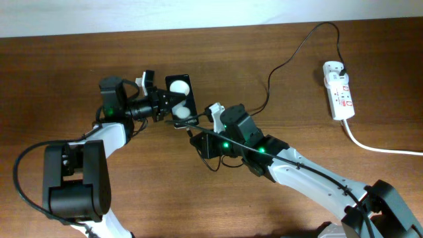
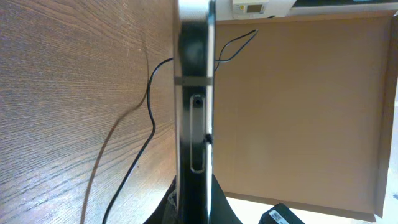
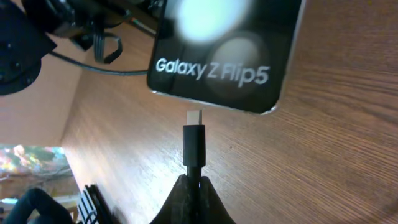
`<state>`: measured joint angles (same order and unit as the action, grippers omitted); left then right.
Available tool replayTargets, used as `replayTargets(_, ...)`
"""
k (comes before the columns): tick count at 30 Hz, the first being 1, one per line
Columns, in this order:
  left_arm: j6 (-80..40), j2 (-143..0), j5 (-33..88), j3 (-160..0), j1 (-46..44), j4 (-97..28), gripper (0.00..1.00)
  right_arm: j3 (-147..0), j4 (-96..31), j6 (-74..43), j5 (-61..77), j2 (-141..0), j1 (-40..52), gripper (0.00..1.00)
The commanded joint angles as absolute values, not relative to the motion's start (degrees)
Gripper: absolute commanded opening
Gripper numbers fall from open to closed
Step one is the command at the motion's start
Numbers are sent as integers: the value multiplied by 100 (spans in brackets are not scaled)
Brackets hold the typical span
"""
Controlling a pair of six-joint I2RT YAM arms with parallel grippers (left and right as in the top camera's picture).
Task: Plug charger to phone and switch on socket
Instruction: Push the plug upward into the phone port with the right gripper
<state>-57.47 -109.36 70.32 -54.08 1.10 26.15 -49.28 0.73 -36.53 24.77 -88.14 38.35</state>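
We are at the insertion step. The right tool (image 3: 194,190) is closed narrow on the charger (image 3: 194,142), pinching it just behind the plug. The metal tip points at the near edge of the phone (image 3: 227,56) and sits just short of it, not yet touching.

To do this well, we would line the tip up squarely with the port before pushing, then advance straight along the plug's axis with light force. We would back off if it catches on the casing instead of sliding in. The port itself is hard to make out from the right wrist view, so we cannot confirm the tip is centred on it.

The left tool (image 1: 157,104) appears clamped on the phone's long side. It should hold firm so the phone does not shift in the grip under the push.

The socket (image 1: 338,89) lies well apart at the far right, with the charger's cable trailing toward it. Its switch comes afterwards.
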Motion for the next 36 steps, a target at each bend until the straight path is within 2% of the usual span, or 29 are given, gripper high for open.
replayTargets(1, -5719, -10787, 7179, -5443, 123, 2652, 0, -4906, 128, -3474, 2587, -8851, 3861, 4)
replayTargets(8, -5957, -10787, 7312, -5443, 123, 2652, 3, -4906, 137, -3496, 2043, -8851, 3861, 4)
replayTargets(11, -5957, -10787, 7312, -5443, 123, 2652, 1, -4906, 154, -3498, 1885, -8851, 3861, 4)
replayTargets(21, -5959, -10787, 7378, -5443, 113, 2652, 3, -4906, 486, -3868, 1726, -8868, 3865, 4)
replayTargets(27, -5959, -10787, 7373, -5443, 113, 2652, 4, -4906, 338, -3861, 1789, -9002, 4270, 4)
replayTargets(33, -5959, -10787, 7371, -5443, 115, 2652, 3, -4906, 392, -3863, 1754, -9002, 4272, 4)
replayTargets(36, -5957, -10787, 7369, -5443, 119, 2652, 0, -4908, 414, -3861, 2414, -8965, 4263, 4)
